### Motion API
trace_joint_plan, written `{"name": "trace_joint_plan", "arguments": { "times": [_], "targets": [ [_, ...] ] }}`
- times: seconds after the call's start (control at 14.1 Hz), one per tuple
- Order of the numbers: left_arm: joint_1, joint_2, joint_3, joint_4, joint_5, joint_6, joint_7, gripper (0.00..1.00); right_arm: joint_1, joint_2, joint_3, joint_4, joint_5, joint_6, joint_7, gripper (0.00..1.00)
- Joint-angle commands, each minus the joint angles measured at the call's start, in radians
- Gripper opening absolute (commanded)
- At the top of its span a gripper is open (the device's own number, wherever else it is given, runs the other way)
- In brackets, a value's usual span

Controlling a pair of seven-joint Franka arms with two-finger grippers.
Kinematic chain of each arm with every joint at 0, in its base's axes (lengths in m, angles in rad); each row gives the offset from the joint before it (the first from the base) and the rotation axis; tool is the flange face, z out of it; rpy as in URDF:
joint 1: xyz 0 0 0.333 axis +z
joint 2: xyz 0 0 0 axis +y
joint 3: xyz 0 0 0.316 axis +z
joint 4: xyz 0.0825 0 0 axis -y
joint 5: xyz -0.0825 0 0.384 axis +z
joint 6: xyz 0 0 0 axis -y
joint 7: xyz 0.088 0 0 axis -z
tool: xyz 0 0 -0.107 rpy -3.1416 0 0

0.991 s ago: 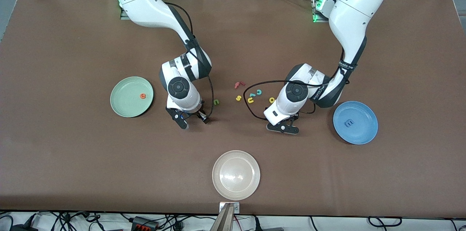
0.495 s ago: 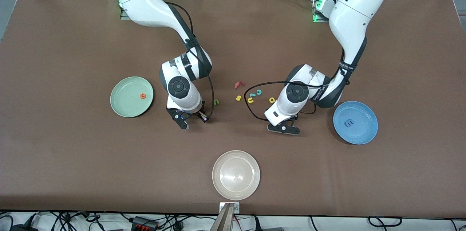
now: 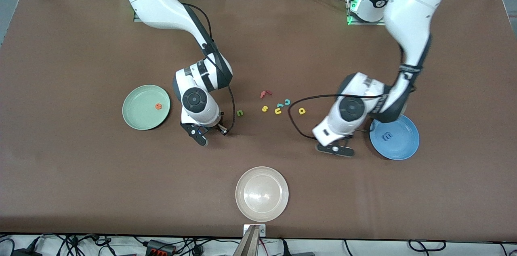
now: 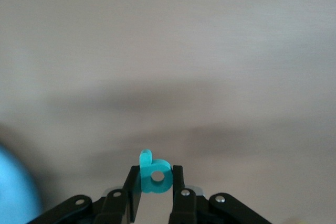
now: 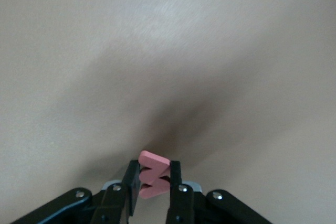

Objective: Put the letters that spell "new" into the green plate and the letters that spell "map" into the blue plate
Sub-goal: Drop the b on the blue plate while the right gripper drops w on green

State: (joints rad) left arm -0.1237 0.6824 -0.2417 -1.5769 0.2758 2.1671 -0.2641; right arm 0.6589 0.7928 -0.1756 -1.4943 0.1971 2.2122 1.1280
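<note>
My left gripper (image 4: 156, 174) is shut on the teal "p" (image 4: 156, 178) and hangs over the table beside the blue plate (image 3: 406, 149), which holds the dark blue "m" (image 3: 387, 136). My right gripper (image 5: 154, 169) is shut on the pink "w" (image 5: 153, 181), low over the table between the green plate (image 3: 137, 116) and the green "n" (image 3: 240, 113). The orange "e" (image 3: 158, 106) lies in the green plate. The yellow "a" (image 3: 301, 111) lies on the table, toward the left arm's end of the letter group.
A red "f" (image 3: 265, 94), yellow "s" (image 3: 264, 108), yellow "u" (image 3: 278, 111) and teal "c" (image 3: 287, 102) lie mid-table. A cream-white plate (image 3: 262, 194) sits nearer the front camera. The left arm's black cable (image 3: 295, 124) loops low beside the "a".
Both grippers have shut on their letters. The left arm has moved with the "p" toward the blue plate. The right arm has shifted slightly toward the green plate.
</note>
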Motion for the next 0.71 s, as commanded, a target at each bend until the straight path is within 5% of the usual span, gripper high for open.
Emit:
{"name": "trace_joint_plan", "arguments": {
  "times": [0.0, 0.21, 0.57, 0.64],
  "targets": [
    [0.108, -0.055, -0.008, -0.02, 0.02, -0.087, 0.191, 0.08, -0.056, -0.101, -0.007, -0.02, -0.002, -0.179, -0.158, 0.05],
    [0.211, -0.064, -0.004, -0.038, 0.023, -0.131, 0.278, 0.11, -0.133, -0.199, -0.031, -0.102, -0.005, -0.321, -0.353, 0.05],
    [0.282, -0.076, -0.004, -0.158, 0.022, -0.121, 0.272, 0.21, -0.136, -0.296, -0.192, -0.322, -0.007, -0.316, -0.673, 0.05],
    [0.286, -0.09, -0.004, -0.179, 0.022, -0.119, 0.272, 0.41, -0.136, -0.299, -0.214, -0.346, -0.007, -0.312, -0.71, 0.05]
  ]
}}
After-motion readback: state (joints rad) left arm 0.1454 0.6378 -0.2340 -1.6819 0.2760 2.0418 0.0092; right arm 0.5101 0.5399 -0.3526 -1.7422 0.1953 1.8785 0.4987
